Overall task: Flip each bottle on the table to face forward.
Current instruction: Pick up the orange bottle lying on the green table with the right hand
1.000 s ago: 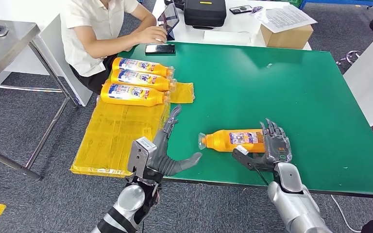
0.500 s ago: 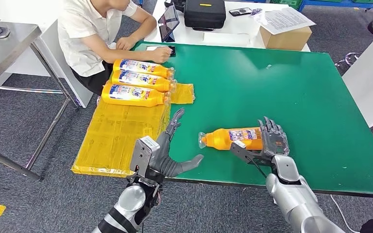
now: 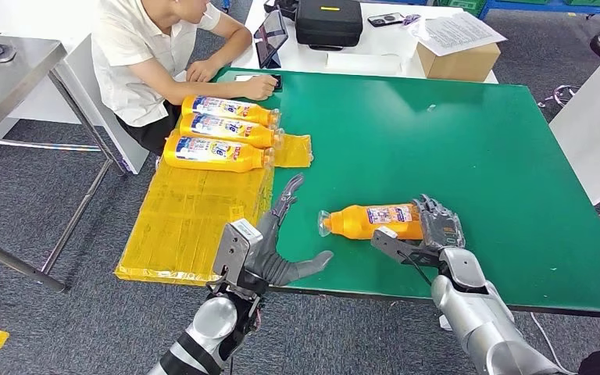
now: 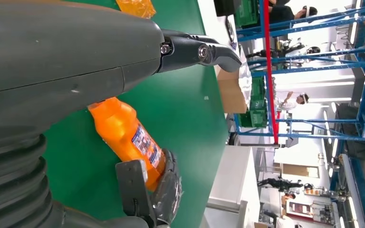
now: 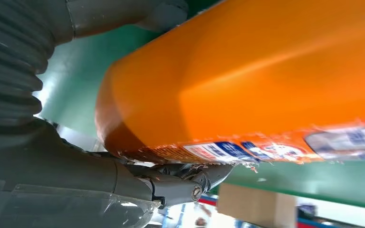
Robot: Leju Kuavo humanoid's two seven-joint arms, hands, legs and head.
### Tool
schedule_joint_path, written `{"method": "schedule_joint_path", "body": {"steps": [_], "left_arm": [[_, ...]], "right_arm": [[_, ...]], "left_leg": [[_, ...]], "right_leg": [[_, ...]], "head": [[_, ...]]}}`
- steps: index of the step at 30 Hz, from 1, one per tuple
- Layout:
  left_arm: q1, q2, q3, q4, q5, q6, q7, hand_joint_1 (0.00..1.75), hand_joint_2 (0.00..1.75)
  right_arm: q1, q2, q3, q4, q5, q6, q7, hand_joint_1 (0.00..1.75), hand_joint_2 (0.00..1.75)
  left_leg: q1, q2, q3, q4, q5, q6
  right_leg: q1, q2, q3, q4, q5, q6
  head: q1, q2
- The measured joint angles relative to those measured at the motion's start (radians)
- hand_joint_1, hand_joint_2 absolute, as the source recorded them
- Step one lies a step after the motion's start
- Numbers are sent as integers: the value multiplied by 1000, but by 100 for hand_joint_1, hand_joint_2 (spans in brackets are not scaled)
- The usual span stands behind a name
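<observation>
An orange bottle [image 3: 371,220] lies on its side on the green table [image 3: 453,141] near the front edge, its cap pointing toward my left. My right hand [image 3: 431,234] grips its base end, with fingers curled over the top and the thumb along the near side. Up close, the bottle [image 5: 266,80] sits between my right hand's [image 5: 52,156] thumb and a finger. My left hand [image 3: 269,248] hovers open and spread at the table's front edge, a short way from the cap. The left wrist view shows the bottle [image 4: 126,135] beyond my left hand [image 4: 52,71]. Three more orange bottles [image 3: 226,129] lie side by side, labels up.
A yellow plastic sheet [image 3: 187,215] hangs over the table's left edge under the three bottles. A seated person [image 3: 148,55] at the far left corner touches a phone [image 3: 269,80]. Behind stands a white table with a cardboard box [image 3: 457,55] and a black case [image 3: 328,22].
My right hand's fingers have curled down over the bottle's base, and the bottle has shifted slightly. My left hand has edged to the right. The person has reached to the phone.
</observation>
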Motion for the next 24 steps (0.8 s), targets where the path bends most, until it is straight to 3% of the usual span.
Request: {"method": "schedule_joint_path", "body": {"steps": [3, 8, 11, 24], "left_arm": [[-4, 0, 0, 0, 10, 6, -8, 0, 175], [-5, 0, 0, 0, 42, 32, -39, 0, 175], [-5, -1, 0, 0, 55, 64, -67, 0, 175], [42, -2, 56, -25, 32, 259, -248, 0, 175]], "right_arm": [[-7, -13, -1, 5, -92, 62, -100, 175, 175], [7, -33, -29, -12, -371, 259, -299, 175, 175], [46, -35, -46, -52, -491, 310, -380, 175, 175], [273, -17, -94, -367, -793, 423, -435, 175, 175]], "left_leg": [[0, 0, 1, 0, 0, 0], [0, 3, 4, 0, -1, -1], [1, 3, 3, 0, -1, -1], [1, 2, -4, 0, -1, -1]], "right_leg": [[0, 0, 1, 0, 0, 0], [0, 3, 2, 0, 0, 0], [1, 3, 2, 0, 0, 0], [1, 3, -2, 0, 0, 0]], "head": [[0, 0], [0, 0], [0, 0], [0, 0]]}}
